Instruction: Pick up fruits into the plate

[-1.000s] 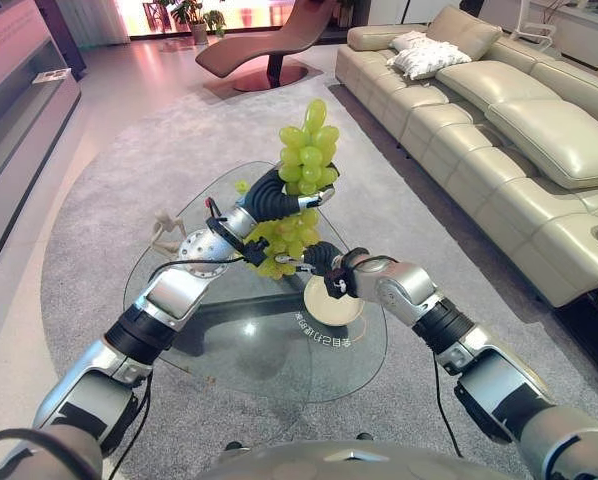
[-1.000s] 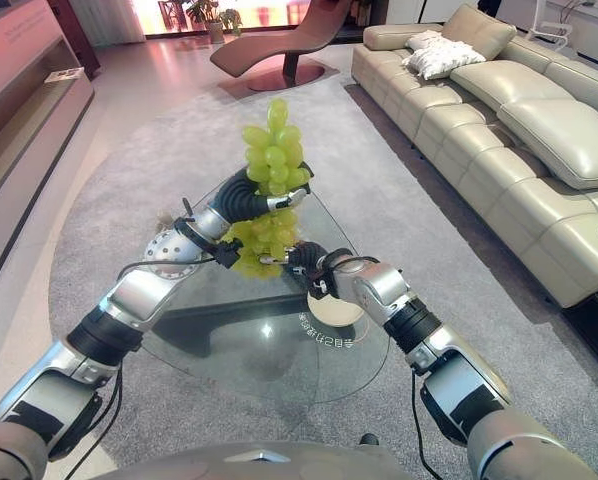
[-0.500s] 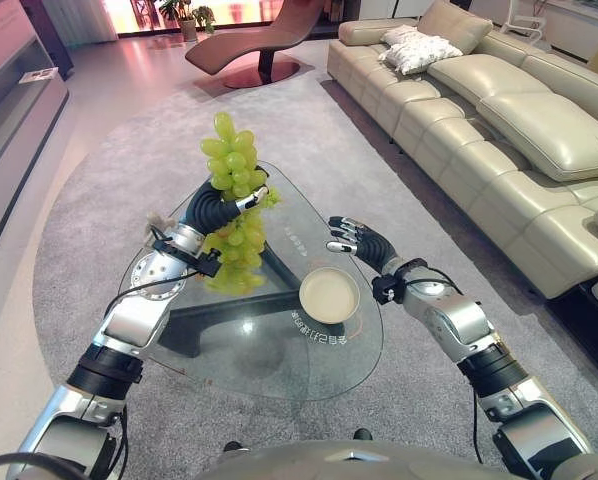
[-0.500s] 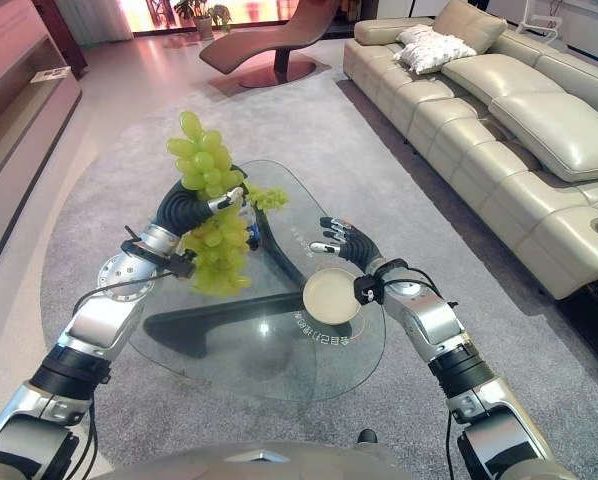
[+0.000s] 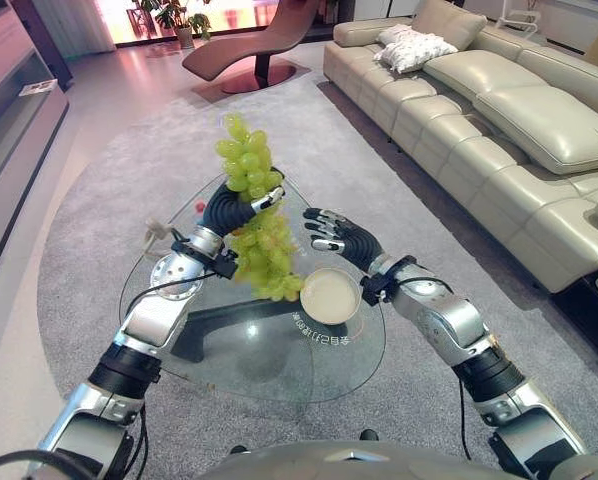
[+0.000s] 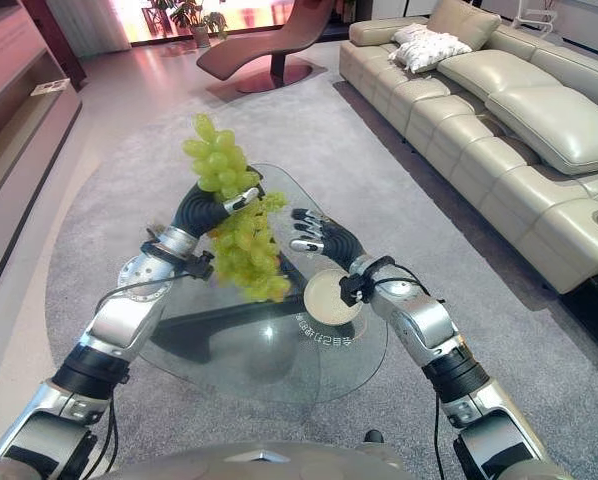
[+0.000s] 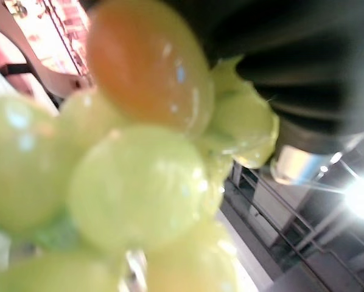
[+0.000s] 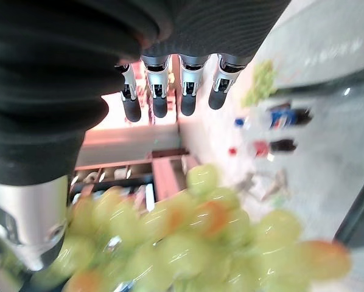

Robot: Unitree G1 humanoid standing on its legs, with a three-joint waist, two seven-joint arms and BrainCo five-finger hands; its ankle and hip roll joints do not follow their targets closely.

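1. I use the plate (image 5: 330, 296) as my landmark: it sits on the glass tabletop (image 5: 239, 345) near the edge facing the sofa (image 5: 499, 120), and I see nothing lying in it.
2. My left hand (image 5: 231, 207) is clamped on a big bunch of green grapes (image 5: 262, 250), held high in the air beside the plate on the side away from the sofa. The lower grapes hang well above the plate's rim; they do not touch it.
3. Part of the bunch stands up above the left hand and the rest hangs below it, so the hand's dark cover hides the middle of the bunch and the stem.
4. In the left wrist view the grapes (image 7: 133, 182) press so close that I cannot make out the fingers there.
5. My right hand (image 5: 341, 236) hovers just beyond the plate, fingers spread and holding nothing, close to the bunch but not touching it as far as I can see.
6. In the right wrist view the fingers (image 8: 160, 97) are straight, with the bunch past them.
7. A few small things lie on the tabletop beyond the grapes, too small for me to identify.
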